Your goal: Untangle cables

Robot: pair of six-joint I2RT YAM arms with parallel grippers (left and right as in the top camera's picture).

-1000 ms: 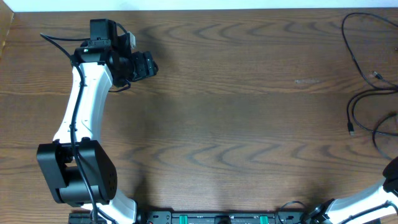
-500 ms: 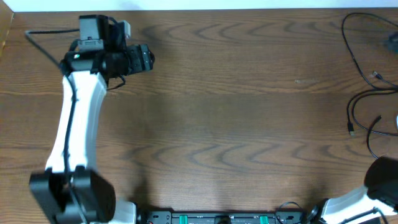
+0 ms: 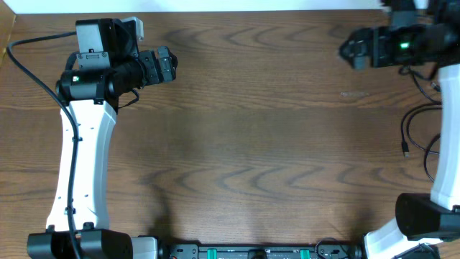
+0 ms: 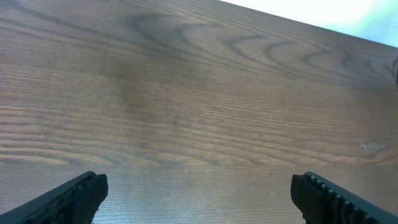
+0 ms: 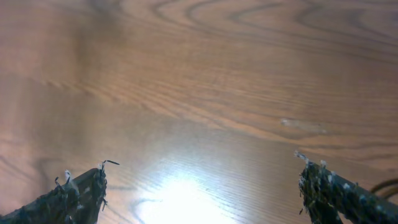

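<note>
Thin black cables (image 3: pixel 413 126) lie looped on the table at the right edge in the overhead view, one small plug end (image 3: pixel 406 152) pointing down. My right arm partly covers them. No white cable shows. My left gripper (image 3: pixel 171 66) is at the far left, high over bare wood, jaws open and empty (image 4: pixel 199 193). My right gripper (image 3: pixel 350 49) is at the far right, left of the cables, jaws open and empty (image 5: pixel 202 190). A dark bit of cable (image 5: pixel 385 185) shows at the right edge of the right wrist view.
The brown wood table (image 3: pixel 251 144) ends at a white strip along the far edge (image 3: pixel 215 6). A black rail with green connectors (image 3: pixel 251 252) runs along the near edge between the two arm bases.
My right arm has swung up from the lower right corner to the far right of the table, over the cables. My left arm has shifted a little left and straightened.
</note>
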